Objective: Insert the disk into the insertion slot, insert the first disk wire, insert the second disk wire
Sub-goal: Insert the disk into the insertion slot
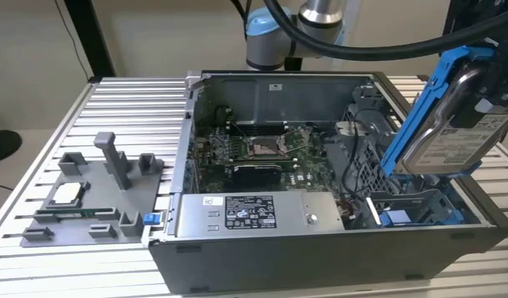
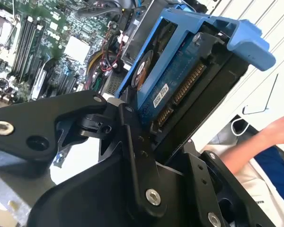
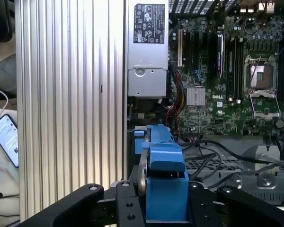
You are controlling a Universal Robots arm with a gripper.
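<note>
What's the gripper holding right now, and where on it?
The disk, pinched across its two flat faces by the gripper, near its connector end.

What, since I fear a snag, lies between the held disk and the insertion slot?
Nothing visible blocks it. The disk hangs tilted just above the insertion slot, whose opening looks unobstructed. Beside it, toward the exterior view's left, black cables loop.

Look at your arm (image 1: 324,9) in the exterior view. A silver tube meets a grey joint housing with a light blue cap (image 1: 262,26), and thick black cables (image 1: 378,53) loop past it. In the first wrist view your gripper (image 3: 163,201) is matte black, built of flat rounded links. The second wrist view shows its silver screws (image 2: 153,196).
</note>
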